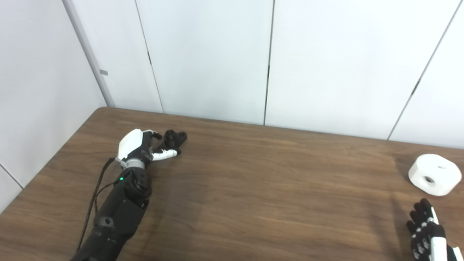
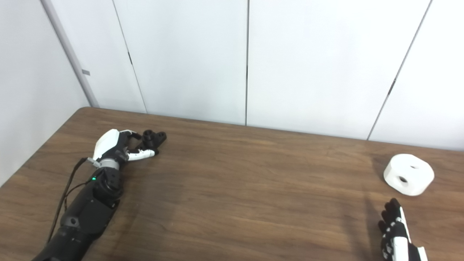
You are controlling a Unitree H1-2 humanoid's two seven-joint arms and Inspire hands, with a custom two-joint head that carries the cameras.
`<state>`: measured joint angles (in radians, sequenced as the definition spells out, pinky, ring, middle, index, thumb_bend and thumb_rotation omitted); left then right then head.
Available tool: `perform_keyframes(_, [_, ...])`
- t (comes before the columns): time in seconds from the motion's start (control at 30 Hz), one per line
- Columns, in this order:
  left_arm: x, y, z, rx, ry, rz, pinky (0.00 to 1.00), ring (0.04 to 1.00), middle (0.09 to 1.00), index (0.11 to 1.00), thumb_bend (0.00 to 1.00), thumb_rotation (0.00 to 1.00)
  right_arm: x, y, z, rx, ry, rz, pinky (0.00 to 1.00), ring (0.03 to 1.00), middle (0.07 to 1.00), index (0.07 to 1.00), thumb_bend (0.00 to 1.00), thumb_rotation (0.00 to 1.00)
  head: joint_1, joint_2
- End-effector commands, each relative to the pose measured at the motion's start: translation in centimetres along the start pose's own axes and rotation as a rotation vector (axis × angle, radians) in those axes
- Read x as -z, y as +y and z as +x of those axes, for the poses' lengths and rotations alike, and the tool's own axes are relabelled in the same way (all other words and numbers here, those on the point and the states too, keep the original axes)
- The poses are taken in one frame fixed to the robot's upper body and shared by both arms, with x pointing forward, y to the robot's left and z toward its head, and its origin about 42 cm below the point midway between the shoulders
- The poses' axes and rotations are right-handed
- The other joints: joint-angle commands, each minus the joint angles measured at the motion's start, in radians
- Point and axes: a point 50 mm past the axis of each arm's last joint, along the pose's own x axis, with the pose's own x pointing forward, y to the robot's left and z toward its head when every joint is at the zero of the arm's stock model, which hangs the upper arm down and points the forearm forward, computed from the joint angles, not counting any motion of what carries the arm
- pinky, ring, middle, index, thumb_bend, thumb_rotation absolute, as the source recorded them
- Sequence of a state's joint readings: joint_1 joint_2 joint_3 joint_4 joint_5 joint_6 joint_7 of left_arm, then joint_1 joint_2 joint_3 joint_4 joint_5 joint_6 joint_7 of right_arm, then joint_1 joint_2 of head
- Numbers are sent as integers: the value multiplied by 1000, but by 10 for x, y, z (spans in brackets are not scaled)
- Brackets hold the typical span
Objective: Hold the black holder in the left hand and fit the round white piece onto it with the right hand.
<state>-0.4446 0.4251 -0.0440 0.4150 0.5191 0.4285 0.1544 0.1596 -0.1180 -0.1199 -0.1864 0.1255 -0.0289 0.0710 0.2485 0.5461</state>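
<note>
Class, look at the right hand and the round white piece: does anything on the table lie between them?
Nothing visible does. The right hand is open near the table's front edge, and only bare wood separates it from the round white piece just beyond it.

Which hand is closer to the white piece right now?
Right. The right hand sits just in front of the round white piece, apart from it, fingers apart. The left hand is across the table at the black holder.
</note>
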Motion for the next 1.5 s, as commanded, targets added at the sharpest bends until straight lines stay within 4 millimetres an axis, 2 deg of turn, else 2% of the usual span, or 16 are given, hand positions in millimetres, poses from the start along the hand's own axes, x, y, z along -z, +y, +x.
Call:
perform_keyframes(0.0, [-9, 19, 10, -53, -23, 0, 1000, 957, 886, 710, 816, 314, -3, 4, -3, -8, -15, 14, 1000, 1000, 1000, 1000, 501, 1000, 0, 1])
perform_keyframes(0.23, [-9, 16, 11, -49, -12, -5, 997, 953, 875, 687, 815, 287, -3, 3, -3, -5, -12, 10, 1000, 1000, 1000, 1000, 503, 1000, 3, 7])
perform_keyframes(0.43, [-8, 16, 11, -59, -9, -50, 1000, 947, 855, 610, 798, 147, -5, 2, -5, -1, -6, 14, 1000, 1000, 1000, 1000, 497, 1000, 4, 10])
perform_keyframes(0.47, [-8, 16, 11, -61, -8, -59, 1000, 948, 852, 552, 664, 106, -4, 2, -5, -1, -5, 14, 1000, 1000, 1000, 1000, 502, 1000, 4, 10])
perform_keyframes(0.5, [-7, 16, 12, -64, -11, -67, 1000, 948, 850, 516, 582, 81, -5, 2, -5, -3, -6, 16, 1000, 1000, 1000, 1000, 505, 1000, 4, 10])
perform_keyframes(0.57, [-7, 16, 12, -74, -17, -80, 1000, 936, 836, 491, 536, 58, -5, 2, -5, -2, -7, 17, 1000, 1000, 1000, 1000, 510, 1000, 2, 14])
perform_keyframes(0.97, [-7, 11, 14, -97, -31, -72, 996, 922, 803, 483, 520, 42, -5, 2, -4, 3, -13, 11, 1000, 1000, 999, 1000, 514, 1000, -8, 15])
perform_keyframes(1.3, [-7, 7, 12, -88, -65, -44, 928, 906, 793, 484, 519, 42, -7, 2, -4, 6, -16, 6, 1000, 1000, 998, 1000, 522, 1000, -12, 16])
perform_keyframes(1.47, [-7, 7, 10, -85, -88, -34, 946, 895, 784, 484, 519, 42, -8, 3, -4, 2, -15, 5, 1000, 1000, 1000, 1000, 504, 1000, -16, 19])
